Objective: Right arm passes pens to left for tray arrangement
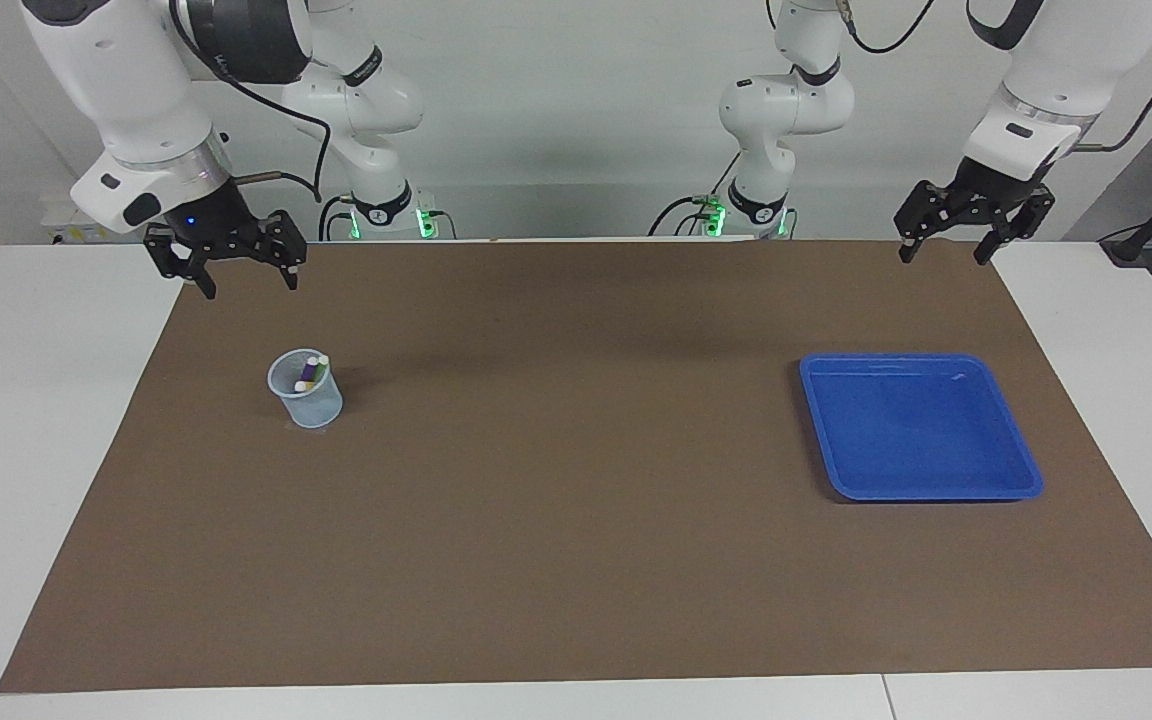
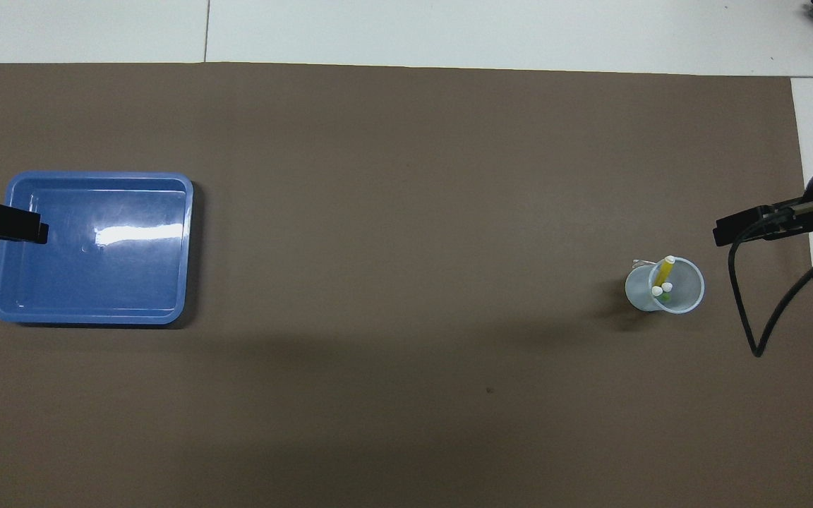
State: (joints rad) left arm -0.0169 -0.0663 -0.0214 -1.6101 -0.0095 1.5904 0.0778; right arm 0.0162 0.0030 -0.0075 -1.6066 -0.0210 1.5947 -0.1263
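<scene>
Three pens (image 1: 310,372) stand upright in a small pale translucent cup (image 1: 306,398) toward the right arm's end of the table: a yellow pen (image 2: 664,270), a purple pen (image 1: 307,374) and a green pen (image 2: 664,298), each with a whitish end. The blue tray (image 1: 921,430) lies with nothing in it toward the left arm's end, and its rim (image 2: 99,176) is plain in the overhead view. My right gripper (image 1: 248,287) hangs open over the mat's edge, apart from the cup. My left gripper (image 1: 943,258) hangs open over the tray's end of the mat, holding nothing.
A brown mat (image 1: 576,500) covers most of the white table (image 1: 36,400). A black cable (image 2: 766,310) loops down from the right arm beside the cup. In the overhead view one black finger (image 2: 4,222) of the raised left gripper overlaps the tray's edge.
</scene>
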